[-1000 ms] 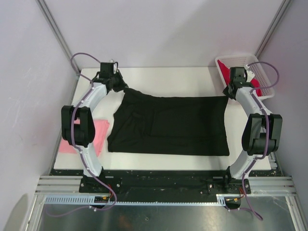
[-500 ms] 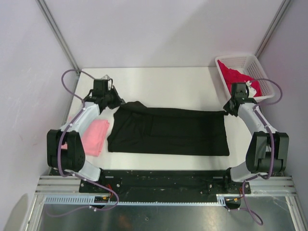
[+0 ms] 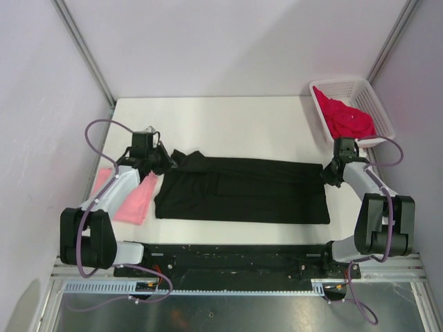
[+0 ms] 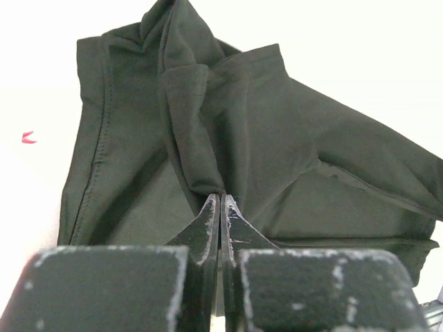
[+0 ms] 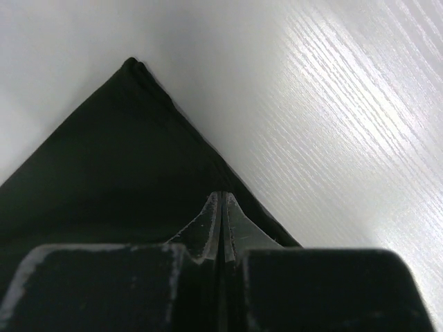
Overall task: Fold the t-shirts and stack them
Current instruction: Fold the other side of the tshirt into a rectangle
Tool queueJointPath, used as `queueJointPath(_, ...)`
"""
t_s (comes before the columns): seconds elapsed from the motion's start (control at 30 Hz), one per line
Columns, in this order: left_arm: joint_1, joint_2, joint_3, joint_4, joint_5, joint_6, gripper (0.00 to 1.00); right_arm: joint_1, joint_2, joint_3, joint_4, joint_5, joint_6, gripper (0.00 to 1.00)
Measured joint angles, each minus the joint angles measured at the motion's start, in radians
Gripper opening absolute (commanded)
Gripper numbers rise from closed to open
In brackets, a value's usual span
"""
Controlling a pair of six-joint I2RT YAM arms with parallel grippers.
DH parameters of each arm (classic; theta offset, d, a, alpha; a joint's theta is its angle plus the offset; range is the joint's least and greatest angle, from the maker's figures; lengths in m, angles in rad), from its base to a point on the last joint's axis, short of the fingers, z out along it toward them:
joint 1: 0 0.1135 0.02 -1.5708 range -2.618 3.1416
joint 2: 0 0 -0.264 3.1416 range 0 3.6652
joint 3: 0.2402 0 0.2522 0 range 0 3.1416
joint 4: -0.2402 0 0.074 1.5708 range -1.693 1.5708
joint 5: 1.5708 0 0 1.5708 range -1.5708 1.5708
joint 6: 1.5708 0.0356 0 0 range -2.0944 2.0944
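The black t-shirt (image 3: pixel 242 188) lies spread across the middle of the table, its far edge folded toward the near side. My left gripper (image 3: pixel 168 161) is shut on its far left corner; in the left wrist view the jaws (image 4: pixel 221 202) pinch a ridge of black cloth (image 4: pixel 208 124). My right gripper (image 3: pixel 328 173) is shut on the shirt's far right edge, and the right wrist view (image 5: pixel 221 200) shows the jaws pinching the black hem (image 5: pixel 124 159). The folded pink t-shirt (image 3: pixel 135 200) lies at the left edge, partly under my left arm. The red t-shirt (image 3: pixel 348 116) sits in the basket.
The white lattice basket (image 3: pixel 374 97) stands at the back right corner. Bare white table (image 3: pixel 235 124) lies behind the black shirt. The metal frame rail runs along the table's near edge.
Both grippers have pulled the shirt's far edge toward the near side, so the black shirt is now narrower front to back. The pink t-shirt shows more.
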Motion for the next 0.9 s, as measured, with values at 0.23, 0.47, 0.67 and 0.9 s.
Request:
queueJointPath(0.23, 0.000, -0.090, 0.000, -0.003, -0.003, 0.000, 0.00, -0.035, -0.097, 0.000, -0.001, -0.035, -0.001, 0.00)
queueJointPath(0.47, 0.000, -0.146, -0.015, -0.022, -0.008, 0.001, 0.00, -0.049, -0.117, -0.019, -0.011, -0.068, -0.005, 0.00)
queueJointPath(0.67, 0.000, -0.166, -0.106, -0.034, -0.008, 0.000, 0.00, -0.059, -0.128, -0.115, -0.009, -0.098, -0.005, 0.00)
queueJointPath(0.9, 0.000, -0.166, -0.147, -0.050, -0.008, -0.001, 0.00, -0.067, -0.120, -0.140, 0.001, -0.116, -0.005, 0.00)
